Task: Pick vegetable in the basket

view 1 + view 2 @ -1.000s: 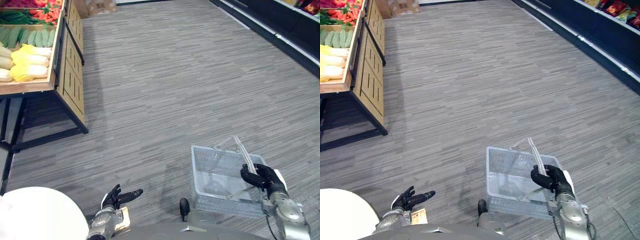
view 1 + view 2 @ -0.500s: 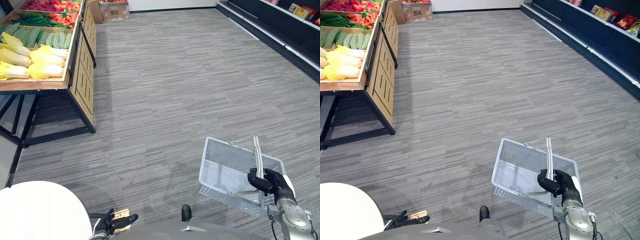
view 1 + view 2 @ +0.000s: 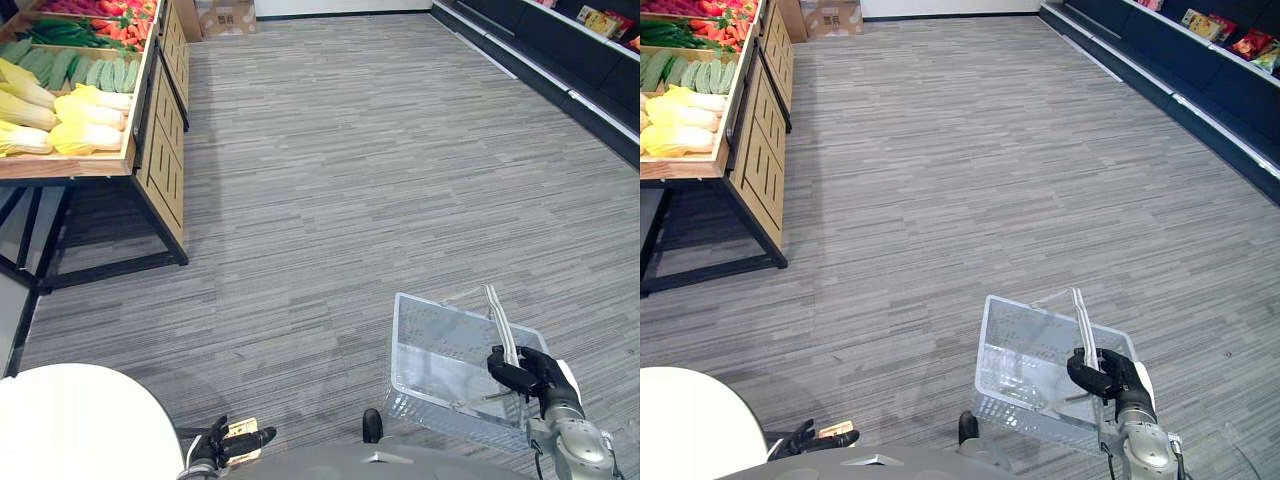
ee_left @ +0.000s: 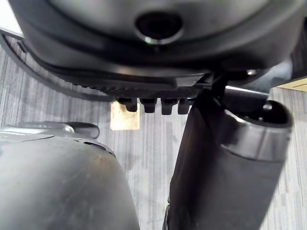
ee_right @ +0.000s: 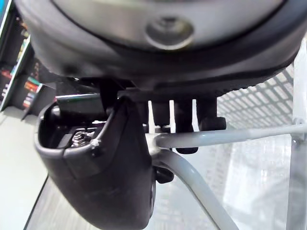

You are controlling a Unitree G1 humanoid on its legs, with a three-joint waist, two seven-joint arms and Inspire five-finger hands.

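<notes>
Since your right hand (image 3: 535, 372) is curled round the basket (image 3: 412, 340) handle (image 3: 496, 312) and the vegetables (image 3: 70, 105) sit well away on the wooden stand (image 3: 160, 170) up left, walk over holding the basket level, with the empty, loose-fingered left hand (image 3: 235, 442) ready to grab.

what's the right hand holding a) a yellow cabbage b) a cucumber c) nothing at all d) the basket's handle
d: the right hand has its fingers curled round the handle of the clear basket, as the right wrist view shows from close up.
</notes>
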